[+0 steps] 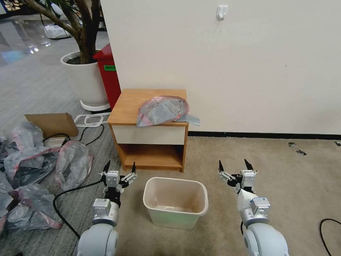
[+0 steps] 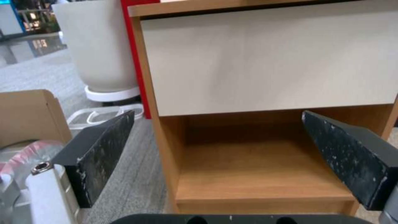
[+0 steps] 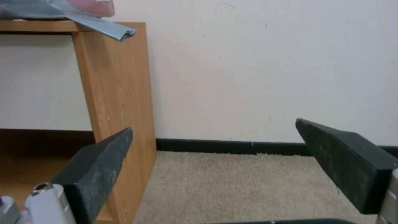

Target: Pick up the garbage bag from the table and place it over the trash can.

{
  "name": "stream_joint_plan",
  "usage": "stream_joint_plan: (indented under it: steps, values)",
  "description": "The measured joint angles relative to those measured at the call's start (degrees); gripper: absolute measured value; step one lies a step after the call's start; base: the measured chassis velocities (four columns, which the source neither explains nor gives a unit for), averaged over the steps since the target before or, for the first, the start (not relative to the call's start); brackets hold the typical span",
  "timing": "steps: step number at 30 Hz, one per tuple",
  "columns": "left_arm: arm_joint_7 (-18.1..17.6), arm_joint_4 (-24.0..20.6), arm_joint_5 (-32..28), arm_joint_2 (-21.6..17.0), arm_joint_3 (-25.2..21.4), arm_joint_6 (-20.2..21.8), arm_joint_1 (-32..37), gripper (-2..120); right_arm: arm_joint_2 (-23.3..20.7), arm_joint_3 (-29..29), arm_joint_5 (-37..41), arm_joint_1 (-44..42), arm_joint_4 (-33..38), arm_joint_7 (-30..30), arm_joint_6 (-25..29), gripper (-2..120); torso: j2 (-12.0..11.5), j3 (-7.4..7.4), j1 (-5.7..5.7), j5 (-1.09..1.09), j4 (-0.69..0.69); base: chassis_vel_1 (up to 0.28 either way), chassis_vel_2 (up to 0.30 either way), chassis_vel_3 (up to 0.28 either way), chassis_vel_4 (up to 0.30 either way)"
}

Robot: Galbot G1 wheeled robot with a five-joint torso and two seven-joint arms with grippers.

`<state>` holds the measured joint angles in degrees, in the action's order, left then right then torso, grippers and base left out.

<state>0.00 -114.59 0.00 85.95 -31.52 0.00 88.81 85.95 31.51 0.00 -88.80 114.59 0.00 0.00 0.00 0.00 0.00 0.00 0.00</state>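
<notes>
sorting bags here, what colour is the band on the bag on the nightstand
Pink-red, edging the grey garbage bag; it shows best in the head view.

Mid-frame, the garbage bag (image 1: 162, 110) is translucent grey with a pink-red band at its rim. The table (image 1: 131, 106) beneath is orange-brown wood grain (drawer front cream-white). At lower centre the trash can (image 1: 175, 202) is cream-beige, its inside perhaps faintly stained brownish. Upper left, a red bin (image 1: 108, 76) carries a green label.
</notes>
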Motion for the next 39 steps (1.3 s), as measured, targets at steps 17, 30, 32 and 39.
stream_joint_plan:
  steps: [17, 30, 32, 39]
  values:
    - [0.0, 0.0, 0.0, 0.0, 0.0, 0.0, 0.0, 100, 0.0, 0.0, 0.0, 0.0, 0.0, 0.0, 0.0, 100, 0.0, 0.0, 0.0, 0.0, 0.0, 0.0, 0.0, 0.0, 0.0]
    - [0.0, 0.0, 0.0, -0.1, 0.0, 0.0, 0.0, 100, 0.0, 0.0, 0.0, 0.0, 0.0, 0.0, 0.0, 100, 0.0, 0.0, 0.0, 0.0, 0.0, 0.0, 0.0, 0.0, 0.0]
    - [0.0, 0.0, -0.2, -0.2, -0.1, -0.1, 0.1, 100, 0.0, 0.0, 0.0, -0.2, 0.2, 0.0, 0.1, 100, 0.0, 0.0, 0.0, 0.0, 0.0, 0.0, 0.0, 0.0, 0.0]
    - [1.1, -3.4, -6.7, -6.9, -7.9, -4.8, 5.5, 100, 1.4, 0.2, 0.9, -6.0, 8.8, 0.9, 2.9, 100, 0.0, -0.01, 0.0, -0.05, -0.02, 0.0, 0.0, 0.0, 0.0]
